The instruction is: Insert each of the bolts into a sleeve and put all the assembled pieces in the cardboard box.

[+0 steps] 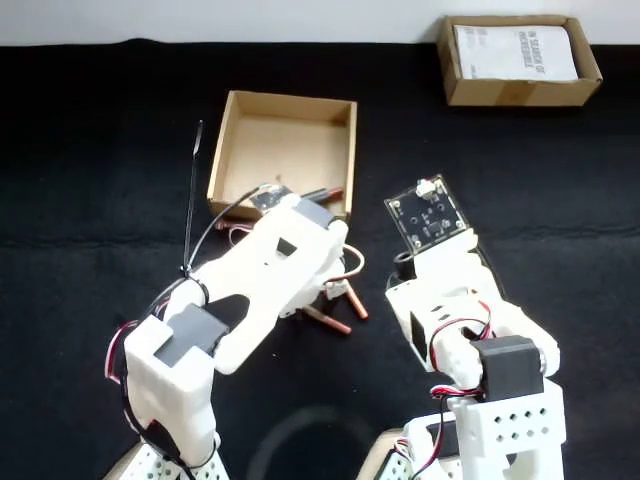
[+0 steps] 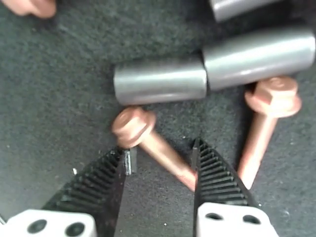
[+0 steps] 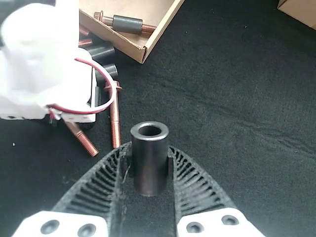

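The right gripper [image 3: 149,148] was found nearest, its fingers closed on a dark sleeve [image 3: 149,165]. The sleeve was held upright with its open bore exposed. It was judged to be presented this way so that a bolt could be received into it.

Farther off and to the left, the left gripper [image 2: 159,147] was observed low over the tabletop [image 1: 560,200]. Its fingers were parted and set on either side of the shank of a copper bolt [image 2: 157,149], with nothing yet gripped. This placement was judged to be preparation for a pick. A second bolt [image 2: 269,118] was noted just beside one finger, so a snag on it could not be excluded. Two loose sleeves [image 2: 160,81] were recorded lying end to end just past the bolt heads.

Beyond these, the cardboard box [image 1: 221,150] was noted, with one assembled piece [image 3: 123,22] already lying inside near a corner. The rest of the task was judged outstanding.

The tabletop was covered in black cloth. At the far right, a second box [image 1: 515,93] holding a printed sheet was recorded, and a pale wall [image 1: 200,20] was seen along the far edge.
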{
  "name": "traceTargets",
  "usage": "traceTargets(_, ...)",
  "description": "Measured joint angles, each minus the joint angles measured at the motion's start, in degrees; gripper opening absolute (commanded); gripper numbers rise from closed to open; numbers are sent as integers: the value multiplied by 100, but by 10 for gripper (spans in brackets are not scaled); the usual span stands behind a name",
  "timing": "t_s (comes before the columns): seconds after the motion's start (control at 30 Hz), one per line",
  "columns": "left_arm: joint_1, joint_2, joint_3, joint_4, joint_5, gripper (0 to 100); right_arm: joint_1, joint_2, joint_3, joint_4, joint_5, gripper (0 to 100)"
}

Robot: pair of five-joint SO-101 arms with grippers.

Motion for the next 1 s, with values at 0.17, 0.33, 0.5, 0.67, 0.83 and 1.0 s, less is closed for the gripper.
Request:
traceTargets(0.17, -114, 264, -255, 18, 0, 118, 0, 0, 0, 0, 0, 8)
traceTargets(0.33, -246, 352, -378, -26, 9, 8, 0, 0, 0, 0, 0, 8)
traceTargets(0.5, -510, 387, -369, -26, 9, 8, 0, 0, 0, 0, 0, 8)
traceTargets(0.67, -563, 387, -404, -18, -404, 8, 0, 0, 44, -132, 44, 8)
traceTargets(0.83, -633, 422, -888, 536, -1222, 8, 0, 0, 580, -369, 176, 8)
traceTargets(1.0, -747, 422, -1943, 1477, -2092, 8, 0, 0, 659, -264, 211, 8)
